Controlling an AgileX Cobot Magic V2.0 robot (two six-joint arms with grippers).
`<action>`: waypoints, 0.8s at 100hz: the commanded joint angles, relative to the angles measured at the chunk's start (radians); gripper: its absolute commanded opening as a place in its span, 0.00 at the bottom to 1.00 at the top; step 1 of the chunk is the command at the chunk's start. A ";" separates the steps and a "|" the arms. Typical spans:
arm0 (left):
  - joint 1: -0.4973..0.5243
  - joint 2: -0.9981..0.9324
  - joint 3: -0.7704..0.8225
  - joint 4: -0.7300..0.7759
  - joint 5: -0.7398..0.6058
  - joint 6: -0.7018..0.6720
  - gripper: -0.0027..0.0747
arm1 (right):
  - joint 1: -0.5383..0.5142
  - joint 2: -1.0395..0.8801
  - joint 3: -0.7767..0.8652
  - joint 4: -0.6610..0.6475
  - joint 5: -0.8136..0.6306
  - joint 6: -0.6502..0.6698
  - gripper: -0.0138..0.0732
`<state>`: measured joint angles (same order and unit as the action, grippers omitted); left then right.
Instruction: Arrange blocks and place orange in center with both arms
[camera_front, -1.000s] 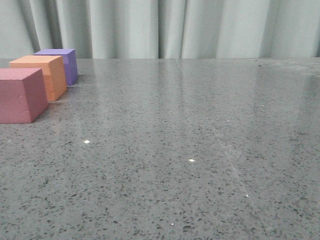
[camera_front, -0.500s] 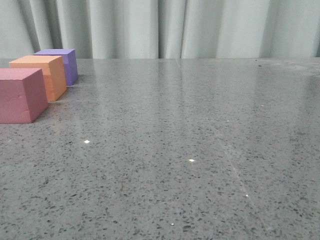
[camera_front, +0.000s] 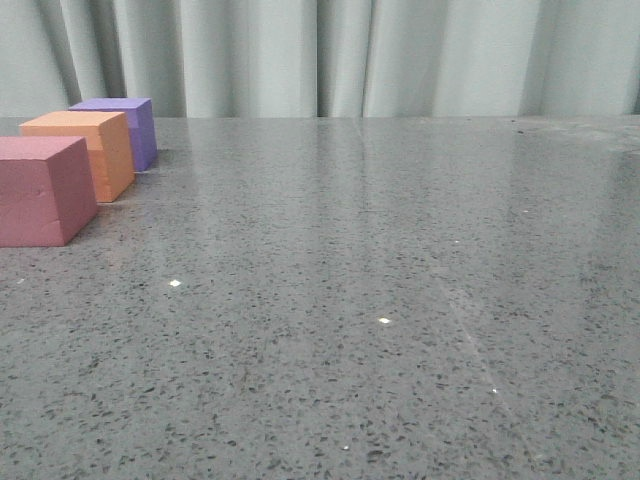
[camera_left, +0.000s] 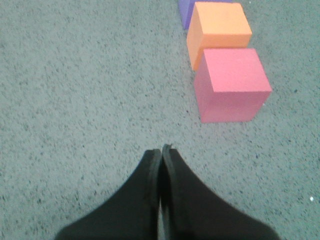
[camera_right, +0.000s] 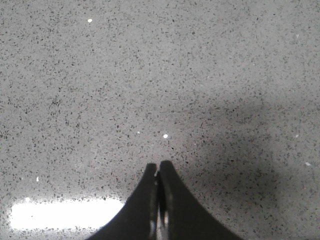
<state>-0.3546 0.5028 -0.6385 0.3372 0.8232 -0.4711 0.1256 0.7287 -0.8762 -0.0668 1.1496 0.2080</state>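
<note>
Matte orange foam cube: likely light, soft, grippy; take it across opposite side faces. It sits ahead of your left tool, between purple cube and pink-red cube; both tools, right tool included, pinched together, empty.

My left claw hangs above the desk with its two black fingers pressed together at the tips, holding nothing. My right claw is the same: fingers closed tip to tip, empty, pointing down over the desk. In the front view neither of my arms shows at all. Each wrist view shows only the dark finger pair, so I cannot tell how my arms are bent.
</note>
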 joint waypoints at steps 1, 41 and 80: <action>0.001 -0.014 -0.003 0.046 -0.137 -0.007 0.01 | -0.003 -0.003 -0.022 -0.003 -0.042 -0.007 0.08; 0.175 -0.259 0.343 -0.079 -0.606 0.196 0.01 | -0.003 -0.003 -0.022 -0.003 -0.042 -0.007 0.08; 0.250 -0.542 0.657 -0.149 -0.800 0.237 0.01 | -0.003 -0.003 -0.022 -0.003 -0.042 -0.007 0.08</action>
<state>-0.1063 -0.0042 -0.0041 0.2185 0.1357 -0.2365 0.1256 0.7287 -0.8762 -0.0650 1.1514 0.2080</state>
